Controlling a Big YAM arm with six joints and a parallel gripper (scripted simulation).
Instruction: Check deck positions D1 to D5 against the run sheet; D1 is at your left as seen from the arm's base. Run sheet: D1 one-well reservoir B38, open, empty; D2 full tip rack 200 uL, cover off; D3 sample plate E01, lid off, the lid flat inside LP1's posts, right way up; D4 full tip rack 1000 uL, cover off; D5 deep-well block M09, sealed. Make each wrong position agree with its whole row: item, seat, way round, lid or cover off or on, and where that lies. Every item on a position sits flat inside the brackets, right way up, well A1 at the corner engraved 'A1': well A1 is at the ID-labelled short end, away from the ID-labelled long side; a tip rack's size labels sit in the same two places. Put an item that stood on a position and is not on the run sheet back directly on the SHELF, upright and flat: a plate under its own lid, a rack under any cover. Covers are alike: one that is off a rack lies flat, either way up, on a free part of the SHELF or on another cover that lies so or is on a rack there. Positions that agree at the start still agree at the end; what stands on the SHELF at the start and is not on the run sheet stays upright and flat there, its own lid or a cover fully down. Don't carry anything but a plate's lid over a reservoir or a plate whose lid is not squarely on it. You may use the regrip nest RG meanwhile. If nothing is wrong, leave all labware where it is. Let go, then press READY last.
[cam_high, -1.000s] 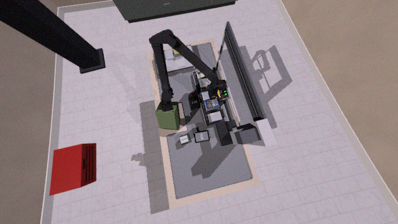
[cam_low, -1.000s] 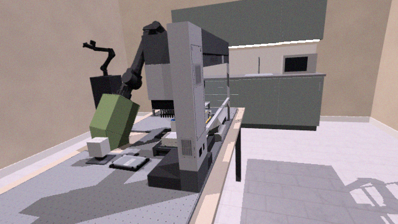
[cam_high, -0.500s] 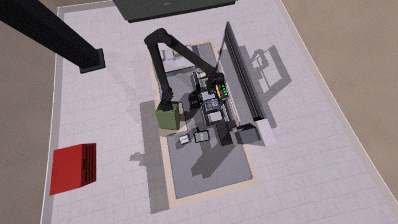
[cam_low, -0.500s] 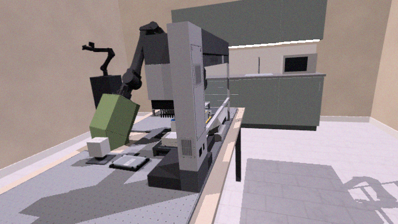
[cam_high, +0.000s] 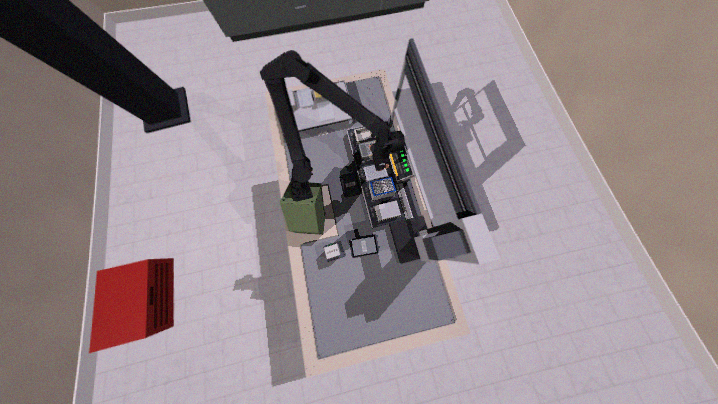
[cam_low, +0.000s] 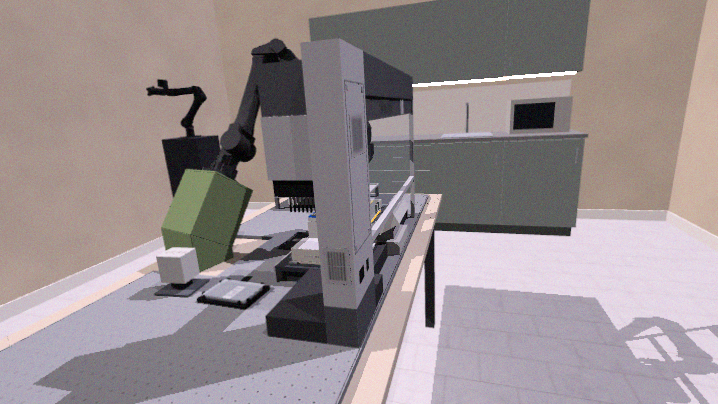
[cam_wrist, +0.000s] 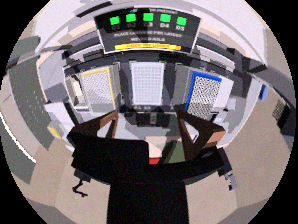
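My fingers stand spread wide — nothing between them. Ahead lies a white plate, between a yellow rack and a blue rack.

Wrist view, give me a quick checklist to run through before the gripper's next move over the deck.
1. Gripper open and holding nothing: ok.
2. Gripper lined up over the white middle plate: ok.
3. Yellow-framed tip rack still under its clear cover, tip grid showing: not ok.
4. Blue-framed tip rack uncovered: ok.
5. Five status lights green: ok.
6. ID labels and A1 corners readable: cannot tell, too small.
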